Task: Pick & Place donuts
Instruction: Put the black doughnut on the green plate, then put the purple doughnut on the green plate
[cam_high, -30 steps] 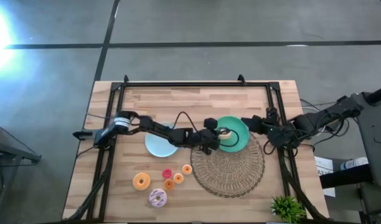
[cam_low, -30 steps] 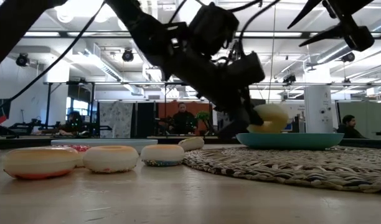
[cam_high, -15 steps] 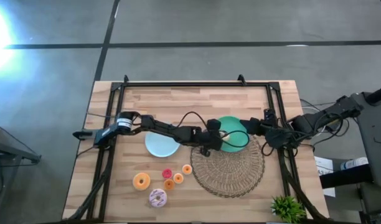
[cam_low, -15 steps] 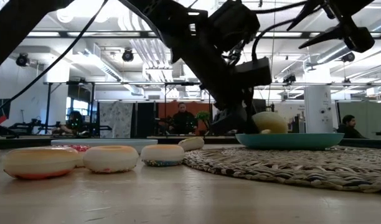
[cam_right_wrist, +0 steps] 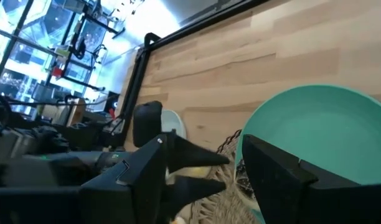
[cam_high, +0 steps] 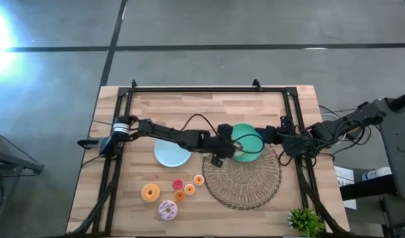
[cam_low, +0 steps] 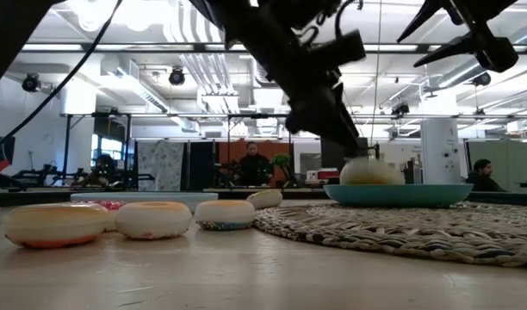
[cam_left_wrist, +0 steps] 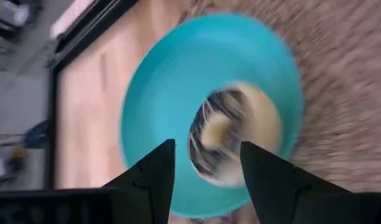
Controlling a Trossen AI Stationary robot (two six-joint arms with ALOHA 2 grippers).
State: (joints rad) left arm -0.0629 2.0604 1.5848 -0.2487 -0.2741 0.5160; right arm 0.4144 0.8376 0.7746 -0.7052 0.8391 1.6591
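A pale yellow donut [cam_low: 371, 171] lies flat on the teal plate [cam_low: 418, 195], which stands on the round woven placemat [cam_high: 249, 178]. It also shows in the left wrist view [cam_left_wrist: 240, 134]. My left gripper [cam_left_wrist: 206, 163] is open just above the donut at the plate's left part [cam_high: 230, 147]. My right gripper [cam_high: 272, 135] is open and empty at the plate's right rim. Several donuts lie on the table at the near left: orange [cam_high: 150, 192], speckled white-pink [cam_high: 167, 210], red [cam_high: 178, 184] and small orange ones [cam_high: 189, 190].
A light-blue plate [cam_high: 169, 155] lies left of the placemat, under my left arm. A small green plant [cam_high: 306, 221] stands at the near right corner. A black frame [cam_high: 189, 89] runs along the table's far and side edges. People show in the room behind.
My left gripper has lowered the yellow donut, held tilted, onto the teal plate, let go of it and risen a little toward the table's left. The donut now lies flat on the plate.
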